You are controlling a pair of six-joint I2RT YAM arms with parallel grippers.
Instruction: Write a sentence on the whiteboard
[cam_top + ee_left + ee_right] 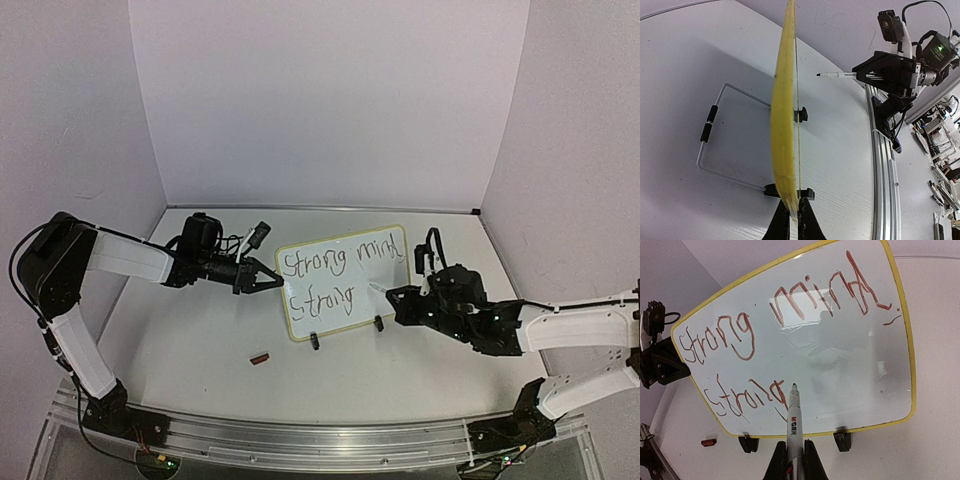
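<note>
The fingers (776,467) of my right gripper (795,449) are pinched on a marker (794,415) at the bottom centre of the right wrist view. The barrel is white and carries a red "M&G" logo with small characters I cannot read. In that view its dark tip points up at the lower left part of the whiteboard (910,365), right by the last letter written. From the left wrist view the tip sits just off the board face, not touching.

The fingers (777,227) of my left gripper (792,210) are pressed onto the board's pale-yellow edge at the bottom of that frame, with the wire stand (725,135) behind it at centre left.

The sentence (790,315) is in dark reddish strokes. The top line reads "Strong mind" with a dot after it, and the line below reads only "Strong".

In the top view the board stands at the centre of the table (200,340), on two black clips (748,444). A small reddish cap (261,357) lies on the table, lower left of the board.
</note>
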